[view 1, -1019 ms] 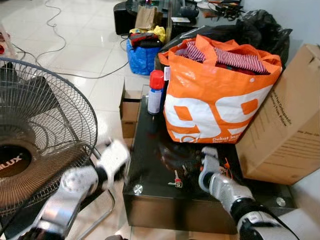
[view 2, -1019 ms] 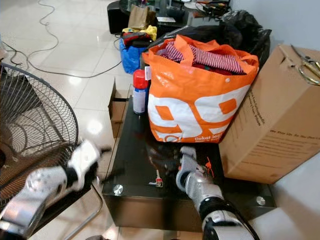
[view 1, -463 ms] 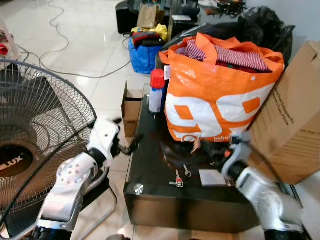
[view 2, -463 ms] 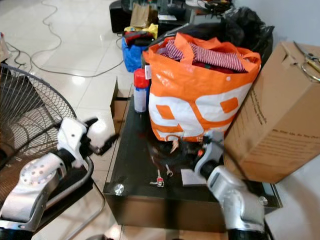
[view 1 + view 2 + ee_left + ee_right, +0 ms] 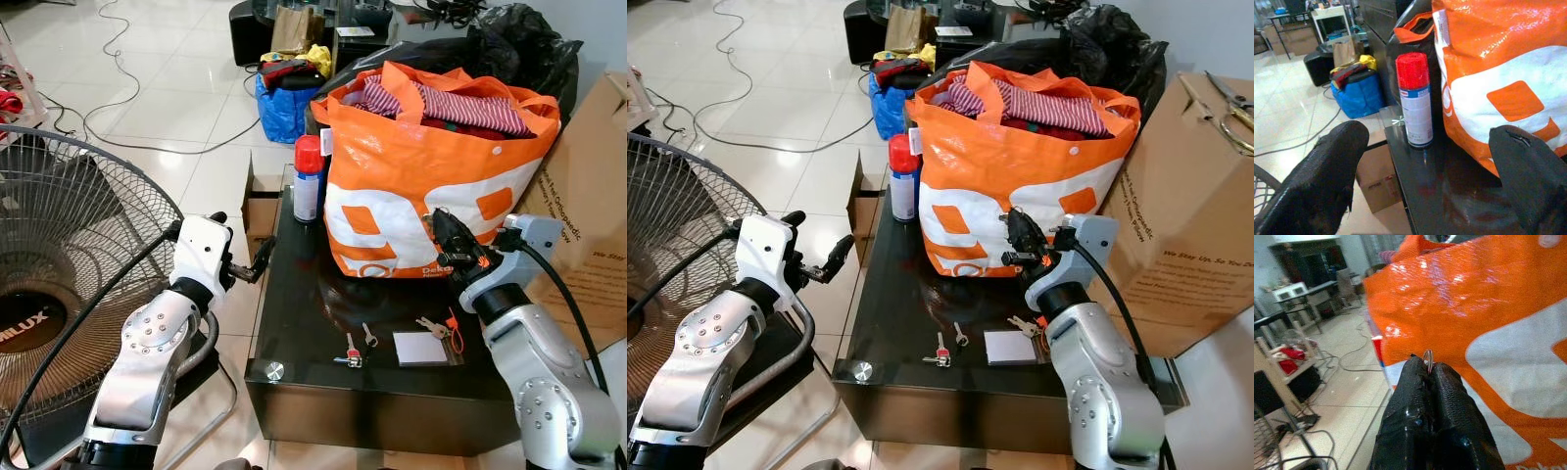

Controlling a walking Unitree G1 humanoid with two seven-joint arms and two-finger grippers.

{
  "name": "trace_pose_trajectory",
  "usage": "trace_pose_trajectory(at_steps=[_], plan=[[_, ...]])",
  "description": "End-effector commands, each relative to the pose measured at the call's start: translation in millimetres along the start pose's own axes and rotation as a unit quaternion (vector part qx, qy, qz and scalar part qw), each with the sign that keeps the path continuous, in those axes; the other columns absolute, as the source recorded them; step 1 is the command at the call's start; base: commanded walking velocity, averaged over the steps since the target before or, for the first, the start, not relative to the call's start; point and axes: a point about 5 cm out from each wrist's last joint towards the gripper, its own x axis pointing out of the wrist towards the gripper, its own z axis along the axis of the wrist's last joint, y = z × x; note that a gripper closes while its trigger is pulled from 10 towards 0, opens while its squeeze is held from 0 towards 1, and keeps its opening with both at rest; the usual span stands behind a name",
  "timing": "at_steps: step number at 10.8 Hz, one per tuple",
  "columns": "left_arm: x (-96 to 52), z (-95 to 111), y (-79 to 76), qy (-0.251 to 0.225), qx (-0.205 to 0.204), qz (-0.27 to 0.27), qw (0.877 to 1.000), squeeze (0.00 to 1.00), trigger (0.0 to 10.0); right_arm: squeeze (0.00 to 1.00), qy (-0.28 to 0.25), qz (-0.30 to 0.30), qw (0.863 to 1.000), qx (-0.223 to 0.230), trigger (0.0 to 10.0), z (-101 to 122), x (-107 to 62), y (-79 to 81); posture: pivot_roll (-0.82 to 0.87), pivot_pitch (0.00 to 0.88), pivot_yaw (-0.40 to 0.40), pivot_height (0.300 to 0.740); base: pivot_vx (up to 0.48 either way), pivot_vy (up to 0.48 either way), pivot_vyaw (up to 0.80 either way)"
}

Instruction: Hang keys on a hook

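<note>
My right gripper (image 5: 440, 225) is raised in front of the orange bag (image 5: 411, 186), above the black glass table (image 5: 294, 323). Its fingers are shut on a small metal key ring (image 5: 1427, 354) that pokes out between the tips. On the table below lie a bunch of keys with an orange tag (image 5: 434, 328), a key with a red head (image 5: 349, 354) and a small silver key (image 5: 368, 336). My left gripper (image 5: 242, 243) hovers open at the table's left edge and holds nothing. Its fingers (image 5: 1327, 171) frame a red-capped spray can (image 5: 1414, 100).
A white card (image 5: 421, 348) lies by the keys. A large cardboard box (image 5: 588, 206) stands to the right of the bag. A standing fan (image 5: 69, 264) is close on my left. A small carton (image 5: 257, 211), a blue bag (image 5: 279, 103) and cables lie on the tiled floor.
My right arm has lifted from the tabletop to in front of the orange bag, fingers shut on the ring. My left gripper has risen to the table's left edge.
</note>
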Motion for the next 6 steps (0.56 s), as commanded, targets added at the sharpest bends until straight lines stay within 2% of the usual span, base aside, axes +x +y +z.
trace_pose_trajectory(at_steps=[1, 4, 6], plan=[[4.1, 1.1, -2.1, 0.002, 0.005, 0.0, 1.0, 0.0, 10.0, 0.0, 0.001, -0.009, 1.0, -0.007, 10.0, 0.6, -0.3, 2.8, -0.09, 0.0, 0.001, 0.74, 0.0, 0.0, 0.0], [9.2, 4.7, -1.6, -0.004, 0.02, 0.011, 1.0, 0.0, 10.0, 0.0, 0.006, -0.052, 0.998, -0.02, 10.0, -1.3, 5.0, -5.1, -0.09, 0.0, -0.002, 0.74, 0.0, 0.0, 0.0], [9.8, 4.5, -2.4, -0.003, 0.02, 0.013, 1.0, 0.0, 10.0, 0.0, 0.006, -0.045, 0.998, -0.032, 10.0, -0.1, 6.5, -3.0, -0.09, 0.0, -0.006, 0.74, 0.0, 0.0, 0.0]])
